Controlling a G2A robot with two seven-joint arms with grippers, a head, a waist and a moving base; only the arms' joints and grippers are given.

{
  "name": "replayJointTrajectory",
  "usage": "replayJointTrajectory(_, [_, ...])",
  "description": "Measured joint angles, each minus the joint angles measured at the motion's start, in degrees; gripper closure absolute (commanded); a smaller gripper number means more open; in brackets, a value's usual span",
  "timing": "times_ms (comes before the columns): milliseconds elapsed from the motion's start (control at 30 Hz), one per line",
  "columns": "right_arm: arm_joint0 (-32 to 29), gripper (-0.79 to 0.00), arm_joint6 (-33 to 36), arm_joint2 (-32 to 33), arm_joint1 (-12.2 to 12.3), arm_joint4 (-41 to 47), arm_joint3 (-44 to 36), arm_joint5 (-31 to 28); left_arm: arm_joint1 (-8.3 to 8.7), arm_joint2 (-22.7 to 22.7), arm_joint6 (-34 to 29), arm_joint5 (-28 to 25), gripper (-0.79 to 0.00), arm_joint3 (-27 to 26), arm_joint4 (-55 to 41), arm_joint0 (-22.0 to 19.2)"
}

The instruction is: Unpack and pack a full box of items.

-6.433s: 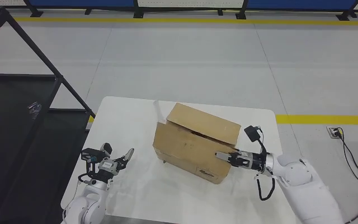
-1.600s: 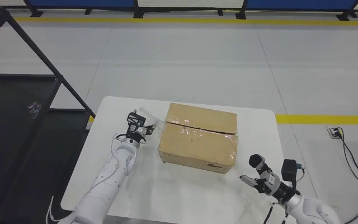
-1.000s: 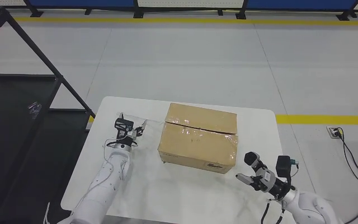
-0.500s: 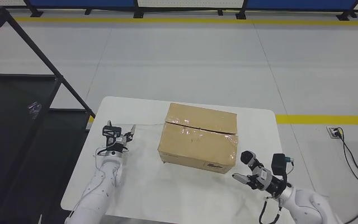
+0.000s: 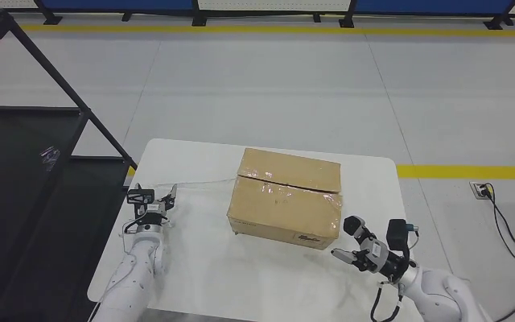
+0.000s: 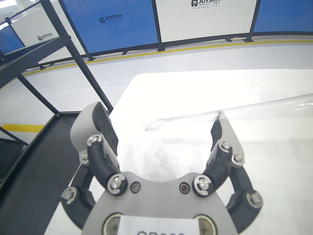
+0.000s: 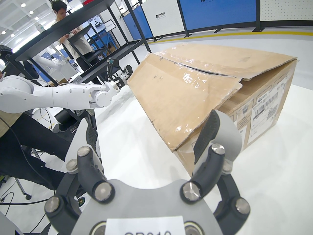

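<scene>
Two hands are in sight, and both are spread wide with nothing held between the fingers.

The box (image 5: 283, 205) (image 7: 207, 81) sits near the middle of the worktop (image 5: 201, 266), with its long side across my view from the top camera. Its top flaps are folded down, and glossy tape residue shines along the seam. From the right wrist camera, the flap corner closest to that camera is ragged and stands a little proud of the wall below it. A label (image 7: 266, 108) is stuck on the end wall beside that corner.

My left hand (image 5: 159, 201) (image 6: 159, 121) hangs over the worktop well apart from the box, off its left end and close to the worktop's edge. A thin strip of clear tape (image 5: 205, 183) (image 6: 256, 105) runs from the left end of the box's top seam across the open space towards this hand. In the left wrist camera the strip passes right at the tip of one finger (image 6: 217, 125) and seems to touch it, though I cannot be sure. Its loose end lies between the two fingertips.

My right hand (image 5: 347, 241) (image 7: 151, 123) sits just beside the box's near right corner with its fingers pointing at it, but it is not in contact with the cardboard.

A black rack (image 5: 72, 121) stands beyond the left hand, on the side away from the box.
</scene>
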Motion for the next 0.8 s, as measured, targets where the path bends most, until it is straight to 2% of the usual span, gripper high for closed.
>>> replayJointTrajectory(533, [1.1, -0.785, 0.5, -1.0, -0.1, 0.2, 0.5, 0.1, 1.45, -2.3, -1.1, -0.1, -0.785, -4.9, 0.4, 6.8])
replayJointTrajectory(800, [1.6, -0.785, 0.6, -1.5, -0.2, 0.2, 0.6, 0.0, 2.58, -4.6, -1.2, -2.5, -0.785, -10.1, 0.1, 10.3])
